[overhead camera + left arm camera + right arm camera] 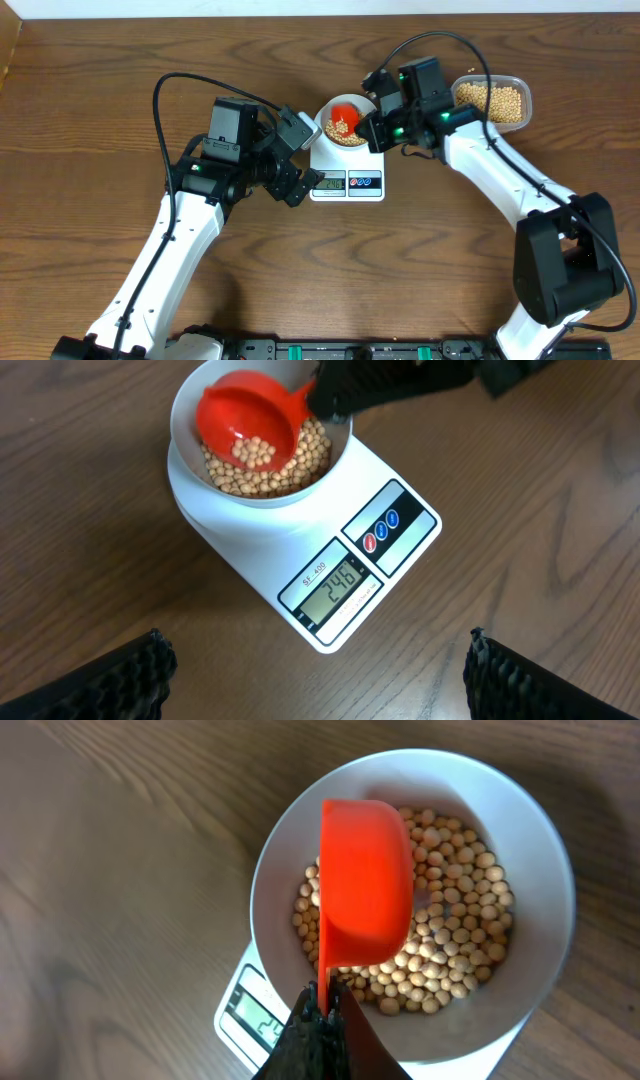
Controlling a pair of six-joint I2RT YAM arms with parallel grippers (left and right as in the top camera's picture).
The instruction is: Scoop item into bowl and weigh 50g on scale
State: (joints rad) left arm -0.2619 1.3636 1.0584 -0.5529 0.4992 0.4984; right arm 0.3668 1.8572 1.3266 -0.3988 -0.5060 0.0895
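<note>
The right gripper clamps a red scoop over the bowl of soybeans on the scale. The left gripper hovers beside the scale, jaws wide.

We see tan-yellow beans, a white bowl, a bright red scoop — the scale white with a grey display and red and blue buttons — and a brown, wood-grained bench.

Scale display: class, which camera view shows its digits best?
Left wrist view: the scale display lies whole and unobstructed, digits legible. Overhead shows it tiny, unreadable; right wrist shows only part, cut off by the right gripper.
</note>
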